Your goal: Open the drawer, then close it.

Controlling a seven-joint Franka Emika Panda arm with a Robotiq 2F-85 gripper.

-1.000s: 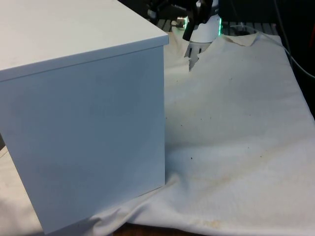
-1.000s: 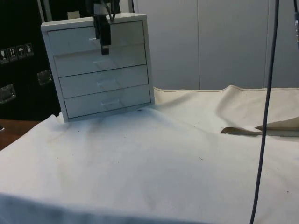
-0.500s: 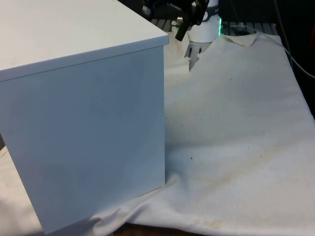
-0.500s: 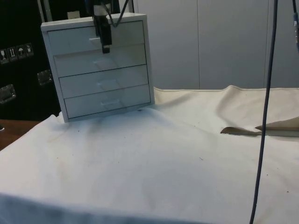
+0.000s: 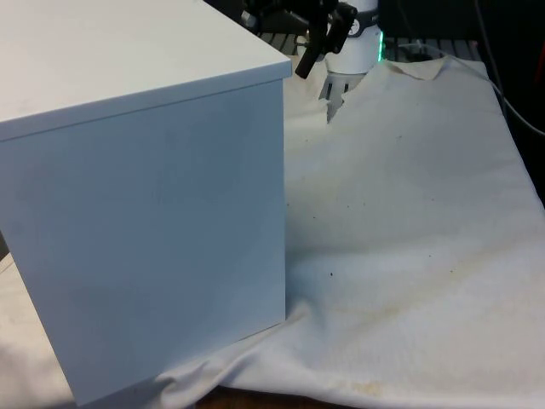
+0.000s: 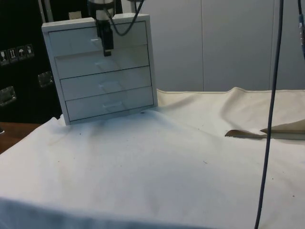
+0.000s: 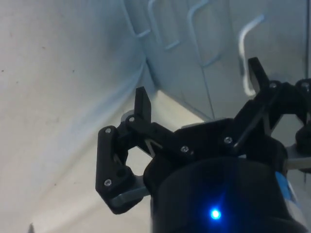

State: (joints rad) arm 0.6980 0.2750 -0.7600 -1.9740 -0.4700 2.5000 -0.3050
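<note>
The chest of drawers (image 6: pixel 102 69) stands at the cloth's (image 6: pixel 157 167) ten o'clock in the side view, all four drawers shut. The gripper (image 6: pixel 106 44), fingers (image 7: pixel 142 104) apart, hangs before the top drawer's handle (image 7: pixel 248 56). Risk: one finger passing beside the handle, so they close on nothing and the pull slips

A white chest of drawers (image 6: pixel 102 71) with white handles (image 7: pixel 248 43) is seen on an off-white cloth (image 5: pixel 409 239) flecked with dark specks; the claw (image 7: pixel 197 99) is black.
</note>
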